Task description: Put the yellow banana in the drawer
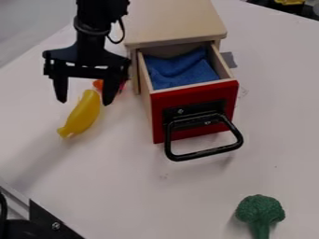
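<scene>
1. On the view's left half, the banana (83, 115) is lying on the surface (118, 186), beside the open drawer (196, 112) and apart from it.
2. Above the banana, the end effector (84, 103) is hanging released, its two fingers standing well apart and gripping nothing.
3. From the midpoint of those fingers, most of the banana is extending toward the camera and slightly to the view's left; its upper end is showing between the fingertips, nearer the right-hand one. How high the tips are hovering over it, I cannot tell.
4. The banana's long axis is running from upper right to lower left in the view, bowing gently toward the right. The fingers are facing each other roughly across the view, so their closing line is crossing that axis at a slant, a workable angle for pinching the sides.
5. The coming move, as I judge it, is calling for a small shift toward the camera, perhaps a slight turn to square up with the axis, then a descent. Closing from here would be risking a hold on the far end alone, leaving the banana to swing or slip.
6. For the later carry, the drawer is waiting to the view's right, a blue cloth (181, 68) lying inside.
</scene>
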Motion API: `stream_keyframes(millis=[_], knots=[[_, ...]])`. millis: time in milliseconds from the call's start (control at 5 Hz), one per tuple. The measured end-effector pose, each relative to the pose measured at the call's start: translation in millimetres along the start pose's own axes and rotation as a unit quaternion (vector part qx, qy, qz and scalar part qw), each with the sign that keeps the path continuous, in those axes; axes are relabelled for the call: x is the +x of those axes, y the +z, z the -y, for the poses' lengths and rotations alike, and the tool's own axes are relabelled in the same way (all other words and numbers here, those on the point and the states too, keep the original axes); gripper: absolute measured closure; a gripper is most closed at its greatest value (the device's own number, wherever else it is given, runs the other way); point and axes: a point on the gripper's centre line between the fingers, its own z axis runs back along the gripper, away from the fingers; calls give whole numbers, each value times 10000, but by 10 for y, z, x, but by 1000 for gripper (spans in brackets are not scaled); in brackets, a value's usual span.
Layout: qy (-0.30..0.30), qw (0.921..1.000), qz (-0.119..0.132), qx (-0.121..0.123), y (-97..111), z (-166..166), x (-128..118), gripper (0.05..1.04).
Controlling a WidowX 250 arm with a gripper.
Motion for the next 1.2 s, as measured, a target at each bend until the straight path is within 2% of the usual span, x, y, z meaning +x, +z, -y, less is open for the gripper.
stream_keyframes(millis=[200,600,1000,1200], knots=[[33,9999,-58,79,-126,-41,45,84],[308,9988,-354,116,-364,-177,307,87],[309,9992,-259,59,-425,-184,476,85],[379,9980,-488,114,-561,-267,431,85]])
